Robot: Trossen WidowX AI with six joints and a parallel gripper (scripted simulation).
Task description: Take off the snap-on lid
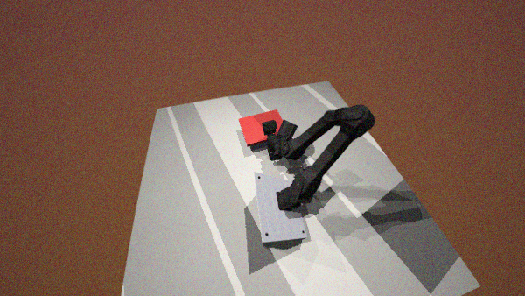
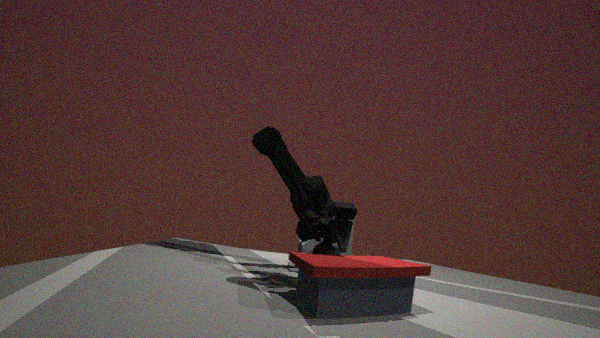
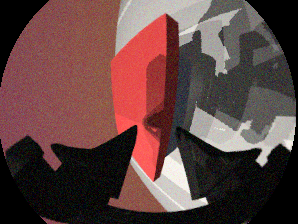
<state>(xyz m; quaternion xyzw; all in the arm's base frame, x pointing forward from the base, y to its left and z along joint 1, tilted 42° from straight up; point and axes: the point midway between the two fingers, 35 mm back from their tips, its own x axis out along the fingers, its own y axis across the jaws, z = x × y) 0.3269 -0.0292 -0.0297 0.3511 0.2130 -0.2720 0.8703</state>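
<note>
The red lid sits flat on the dark blue-grey storage box, its rim overhanging the walls. In the top view the box is mostly hidden under the lid. My gripper is partly open, with nothing held between the fingers. In the top view it is at the lid's near right corner and covers part of it. In the wrist view the lid's lower end shows beyond the gap between the fingertips, and a shadow falls on the lid. No contact is visible; fingertip height is unclear.
The pale base plate lies nearer the camera than the box in the top view. The black arm bends up to the right of it. The striped table ends at an edge beyond the box.
</note>
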